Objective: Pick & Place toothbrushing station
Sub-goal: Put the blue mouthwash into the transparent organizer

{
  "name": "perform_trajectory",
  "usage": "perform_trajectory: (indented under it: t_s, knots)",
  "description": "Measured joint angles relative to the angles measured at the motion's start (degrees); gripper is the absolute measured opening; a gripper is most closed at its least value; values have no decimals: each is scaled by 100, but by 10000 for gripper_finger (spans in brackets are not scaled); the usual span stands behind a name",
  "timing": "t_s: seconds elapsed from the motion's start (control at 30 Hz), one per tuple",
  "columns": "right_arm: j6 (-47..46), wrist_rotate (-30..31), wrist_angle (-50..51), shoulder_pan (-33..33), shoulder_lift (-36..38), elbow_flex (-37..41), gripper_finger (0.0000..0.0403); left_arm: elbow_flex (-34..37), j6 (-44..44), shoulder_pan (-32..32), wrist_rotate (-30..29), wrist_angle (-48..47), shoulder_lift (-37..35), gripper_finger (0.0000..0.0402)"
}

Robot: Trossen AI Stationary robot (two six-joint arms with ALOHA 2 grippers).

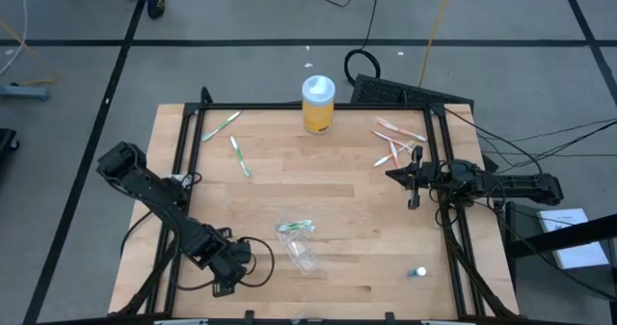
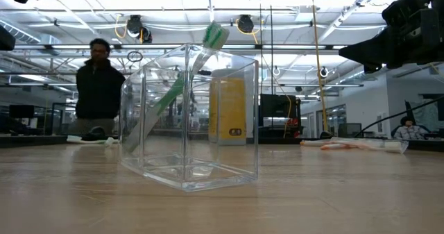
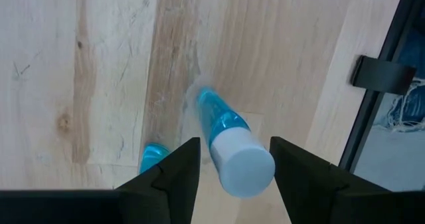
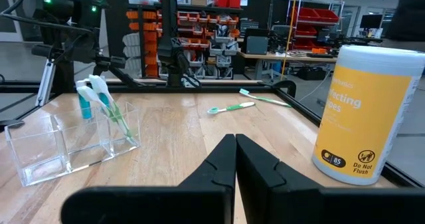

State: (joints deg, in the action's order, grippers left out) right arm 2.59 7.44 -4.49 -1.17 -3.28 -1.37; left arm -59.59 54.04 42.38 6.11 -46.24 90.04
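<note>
The toothbrushing station (image 1: pixel 301 252) is a clear plastic box standing on the table's near middle, also seen in the low view (image 2: pixel 187 123). A green toothbrush (image 2: pixel 182 81) leans inside it, head up. My left gripper (image 1: pixel 229 272) hangs left of the box, pointing down, with a blue toothpaste tube (image 3: pixel 222 127) with a white cap between its fingers (image 3: pixel 235 144). My right gripper (image 1: pixel 393 176) waits shut and level at the table's right side, touching nothing (image 4: pixel 235 144). My left gripper has the tube's white cap end (image 3: pixel 244 171) far back between its two fingers, coming from above and pointing down. The tube lies along the fingers, cap toward the wrist, blue tail (image 3: pixel 202 98) toward the table. I cannot tell whether the tail touches the wood.
A yellow jar with a white lid (image 1: pixel 318 103) stands at the far middle. Two green toothbrushes (image 1: pixel 231 142) lie far left, orange ones (image 1: pixel 397 140) far right. A small blue-and-white thing (image 1: pixel 417 271) sits near right. A person (image 2: pixel 100 88) stands beyond the table.
</note>
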Motion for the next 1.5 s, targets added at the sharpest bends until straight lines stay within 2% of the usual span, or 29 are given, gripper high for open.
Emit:
perform_trajectory:
  t_s: [0.77,1.1,1.2,1.37,1.5]
  knots:
    - [0,0,0,1,0,0,4,-9,-34,-3,-2,0,-4,185]
    - [0,0,0,0,-1,1,4,-9,-32,-3,-7,0,-7,106]
    - [0,0,1,0,0,0,4,-9,-32,-3,-10,0,-9,105]
    - [0,0,1,0,0,0,4,-9,-31,-3,-128,0,-9,132]
    - [0,0,2,1,0,0,4,-9,-36,-74,-221,4,-9,112]
